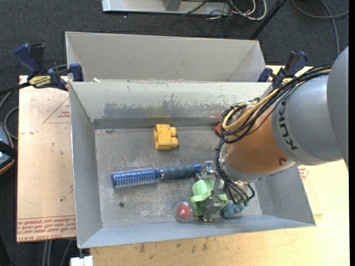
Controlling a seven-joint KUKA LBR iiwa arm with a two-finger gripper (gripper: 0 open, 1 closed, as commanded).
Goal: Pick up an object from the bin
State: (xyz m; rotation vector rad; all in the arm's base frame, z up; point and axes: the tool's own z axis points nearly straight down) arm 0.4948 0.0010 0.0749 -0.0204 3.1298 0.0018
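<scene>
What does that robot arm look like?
The arm is a thick, rounded silver-grey tube with dark KUKA lettering on its side. Toward the wrist it wears a smooth orange cover. A bundle of black, yellow and white cables loops along it.

Setting: robotics lab, test cell. Evidence: an industrial arm (313,121) with KUKA lettering on its grey casing and a bundle of cables (239,118) routed over its orange wrist cover (255,151). A grey sheet-metal bin (166,60) is rigged as the work area in place of a counter. The dark carpet floor (55,10) has loose leads (247,3) trailing across it, beside the flat base of a metal stand (150,4) at the far side.
</scene>
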